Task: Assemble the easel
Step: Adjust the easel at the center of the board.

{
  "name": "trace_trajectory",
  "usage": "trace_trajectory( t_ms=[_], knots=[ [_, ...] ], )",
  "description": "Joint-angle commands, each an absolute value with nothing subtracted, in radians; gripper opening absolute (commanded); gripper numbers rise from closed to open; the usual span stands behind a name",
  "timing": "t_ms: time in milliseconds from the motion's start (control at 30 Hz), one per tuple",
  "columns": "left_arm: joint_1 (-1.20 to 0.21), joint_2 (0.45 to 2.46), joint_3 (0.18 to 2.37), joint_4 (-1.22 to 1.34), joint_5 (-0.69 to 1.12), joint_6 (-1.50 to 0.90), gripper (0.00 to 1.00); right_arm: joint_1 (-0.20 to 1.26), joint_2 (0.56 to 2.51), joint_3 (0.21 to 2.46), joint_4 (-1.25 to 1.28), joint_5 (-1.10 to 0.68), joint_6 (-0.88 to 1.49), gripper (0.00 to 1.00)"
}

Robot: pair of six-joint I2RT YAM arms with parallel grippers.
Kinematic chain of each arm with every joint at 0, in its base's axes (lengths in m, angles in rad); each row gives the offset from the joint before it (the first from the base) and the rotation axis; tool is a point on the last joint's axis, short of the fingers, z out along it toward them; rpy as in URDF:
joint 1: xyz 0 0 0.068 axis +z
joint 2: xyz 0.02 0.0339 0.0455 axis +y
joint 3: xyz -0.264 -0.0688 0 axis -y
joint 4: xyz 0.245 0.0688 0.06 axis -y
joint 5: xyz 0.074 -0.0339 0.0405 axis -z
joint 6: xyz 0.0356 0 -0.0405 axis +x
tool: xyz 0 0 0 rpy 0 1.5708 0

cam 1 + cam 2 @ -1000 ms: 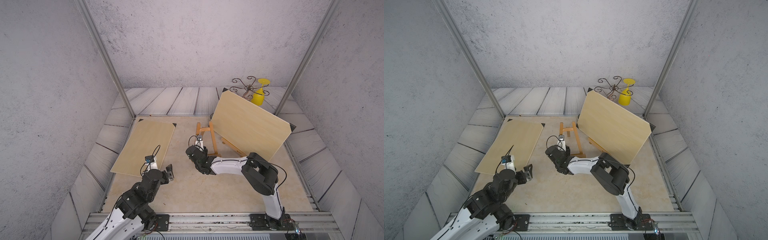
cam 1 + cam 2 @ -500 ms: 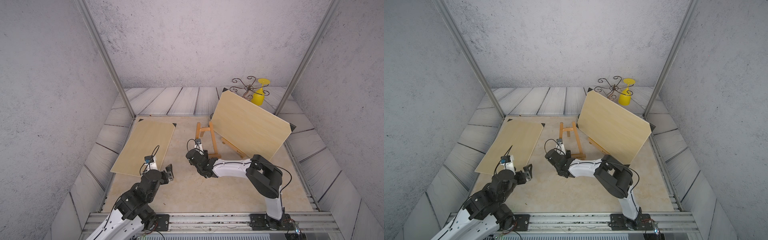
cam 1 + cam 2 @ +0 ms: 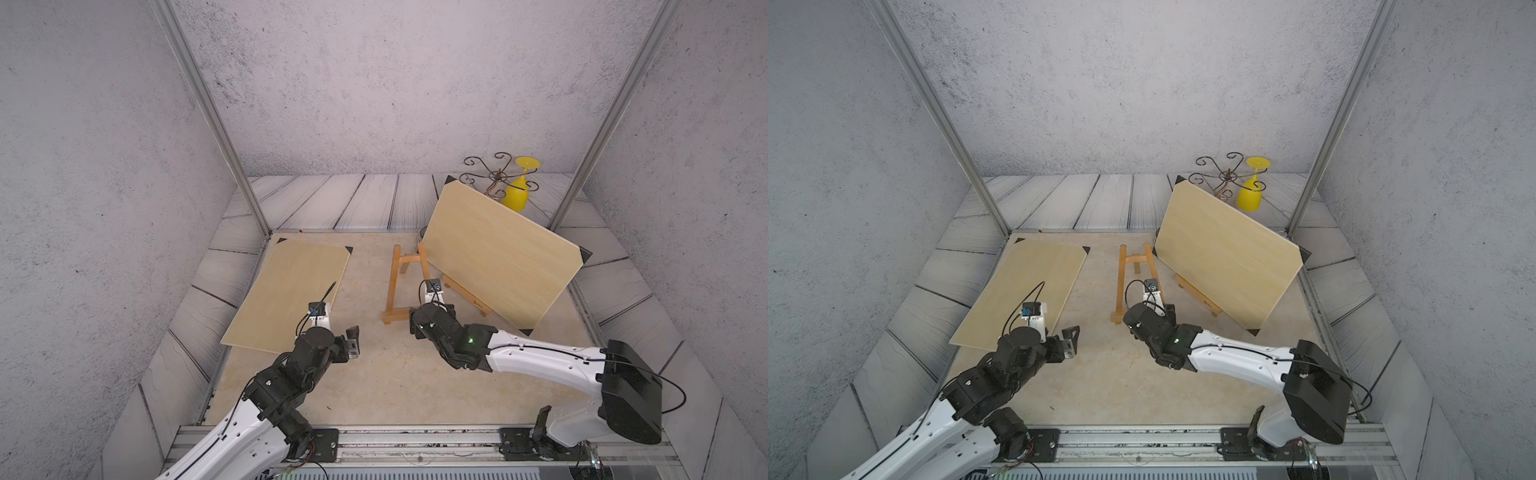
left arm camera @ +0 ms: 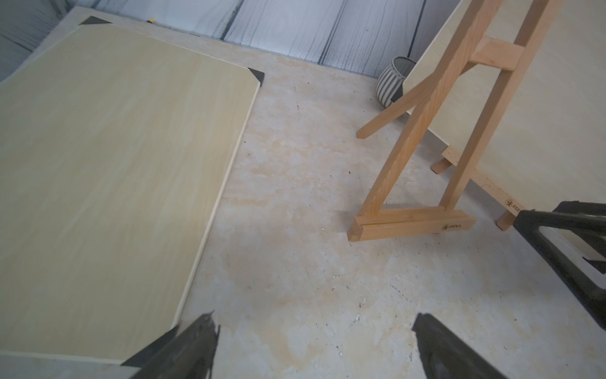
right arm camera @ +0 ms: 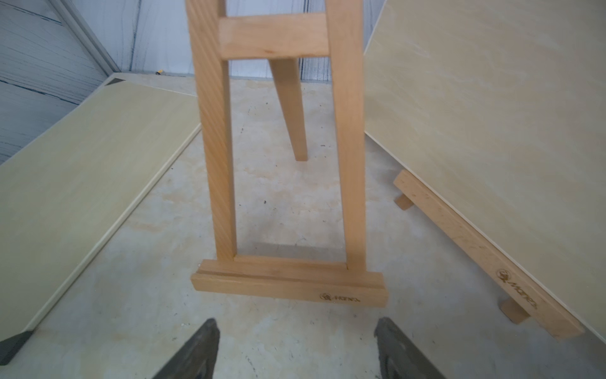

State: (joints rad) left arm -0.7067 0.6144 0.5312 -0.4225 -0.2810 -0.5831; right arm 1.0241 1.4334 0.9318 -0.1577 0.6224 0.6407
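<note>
The wooden easel (image 3: 392, 286) (image 5: 216, 164) stands near the middle of the counter (image 3: 395, 382). Its grooved base ledge sits flat on the surface, and its two uprights lean back onto a single rear leg.

The right hand (image 5: 296, 328) hovers well above the counter, just in front of that ledge. Its fingers (image 5: 200, 347) are spread apart with only bare counter between them. They are short of the wood and touch and hold nothing.

The left hand (image 4: 314, 325) (image 3: 353, 338) is spread fully wide and is also empty. It hangs over open counter, just beside the near corner of a pale plywood board (image 3: 291, 299) lying flat on the robot's left.

On the right, a second plywood board (image 3: 498, 257) is propped at a slant on another wooden easel (image 5: 475, 249), just beside the first easel. The left wrist view shows a ribbed grey pot (image 4: 392, 82) behind that board's corner. At the back, both top views show an upturned yellow goblet (image 3: 517, 195) (image 3: 1250, 195) next to a curled wire stand (image 3: 494, 174).
</note>
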Motion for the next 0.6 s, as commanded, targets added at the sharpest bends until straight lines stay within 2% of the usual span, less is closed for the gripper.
trace_trajectory(
  t_ms=[0, 133, 267, 567],
  knots=[
    [-0.697, 0.668, 0.567, -0.351, -0.214, -0.55, 0.97, 0.97, 1.386, 0.878, -0.276, 0.558, 0.68, 0.75],
    [-0.697, 0.736, 0.576, -0.309, -0.177, -0.536, 0.97, 0.876, 1.405, 0.84, -0.268, 0.427, 0.67, 0.75],
    [-0.697, 0.777, 0.579, -0.294, -0.163, -0.54, 0.97, 0.8, 1.465, 0.787, -0.15, 0.292, 0.658, 0.75],
    [-0.684, 0.785, 0.566, -0.29, -0.174, -0.547, 0.97, 0.761, 1.649, 0.857, -0.037, 0.224, 0.642, 0.73]
  ],
)
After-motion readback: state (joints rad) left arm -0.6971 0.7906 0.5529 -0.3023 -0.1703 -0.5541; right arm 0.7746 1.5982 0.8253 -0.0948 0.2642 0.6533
